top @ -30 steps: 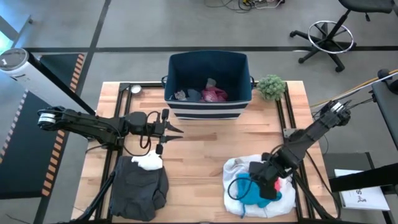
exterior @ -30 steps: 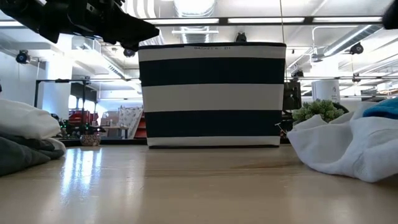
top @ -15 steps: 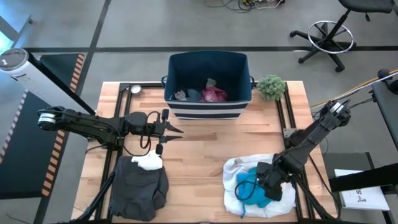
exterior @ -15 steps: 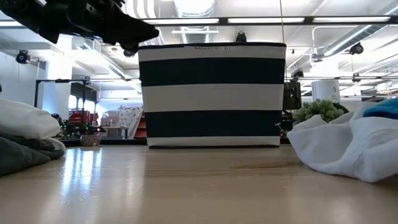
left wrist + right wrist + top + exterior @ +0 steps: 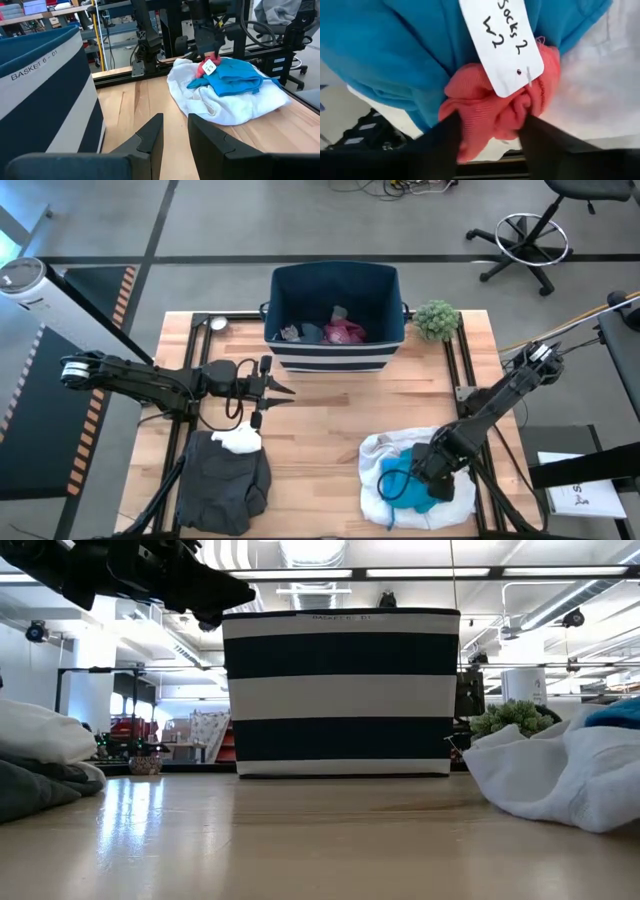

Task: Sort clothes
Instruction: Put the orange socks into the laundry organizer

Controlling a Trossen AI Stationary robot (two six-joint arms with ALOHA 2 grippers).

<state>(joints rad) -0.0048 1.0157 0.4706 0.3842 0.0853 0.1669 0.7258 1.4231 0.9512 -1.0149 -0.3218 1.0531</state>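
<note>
My right gripper (image 5: 425, 470) is down on the pile at the table's near right. It is closing on a small coral-red piece (image 5: 495, 110) that carries a white paper tag (image 5: 500, 45). The red piece lies on a bright blue garment (image 5: 403, 480), which rests on a large white garment (image 5: 375, 450). My left gripper (image 5: 285, 394) is open and empty, in the air in front of the navy striped bin (image 5: 335, 358). A large dark grey garment (image 5: 225, 475) lies at the near left with a small white piece (image 5: 240, 440) on it. My right gripper has the bunched red piece (image 5: 470, 115) between its two fingers, not yet pinched, one finger (image 5: 442, 137) on each side of the bunch. The fingers come from above, slanting down. The red piece still lies on the blue garment (image 5: 395, 50), and its tag lies on top.
The bin holds small pink (image 5: 345, 332) and grey (image 5: 300, 333) pieces. A small green plant (image 5: 436, 318) stands to the bin's right. Bare wood lies between the two piles. Black frame rails run along the table's left and right sides.
My right gripper has shifted a little toward the table's right side and sunk onto the blue garment. The red piece, which showed beside the gripper in the high view, is now covered by it.
</note>
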